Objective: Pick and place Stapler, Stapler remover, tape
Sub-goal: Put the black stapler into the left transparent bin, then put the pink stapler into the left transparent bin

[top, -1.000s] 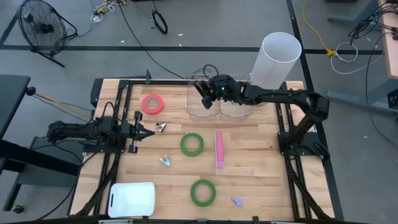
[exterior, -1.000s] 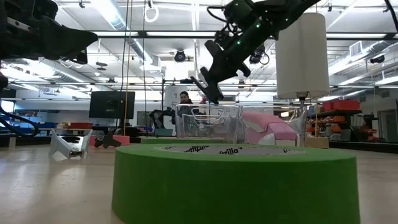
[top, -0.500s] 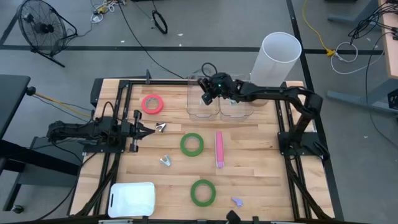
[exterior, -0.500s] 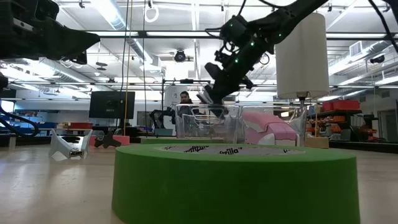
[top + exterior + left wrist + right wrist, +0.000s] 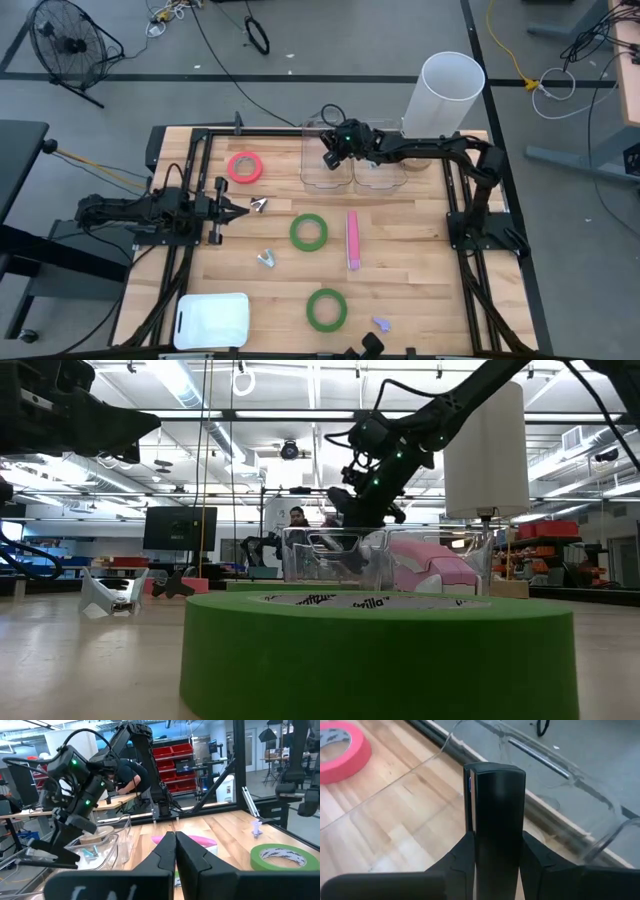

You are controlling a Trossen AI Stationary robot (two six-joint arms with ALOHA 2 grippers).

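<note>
The right gripper (image 5: 331, 157) is at 12 o'clock on the table, low over the left one of two clear bins (image 5: 312, 178). In the right wrist view its fingers are set narrow around a dark, long block, which I judge to be the stapler (image 5: 496, 795); it stands along the fingers and points down at the bin floor. In the low view the gripper (image 5: 348, 546) reaches below the bin rim.

The tape lies on the wood: the pink roll (image 5: 244, 167) at 10 o'clock, one green roll (image 5: 309, 231) near the centre, the other green roll (image 5: 326, 309) at 6 o'clock. The left gripper (image 5: 231, 208) waits at 9 o'clock, its fingers closed on nothing.

The risks come from the release. The stapler hangs steeply, so when the fingers part it can tip and strike the thin wall, or bounce. The bin looks light; a finger that catches the rim on the way out can drag or overturn it. The near wall is close to the gripper, so a sideways exit is not safe
</note>
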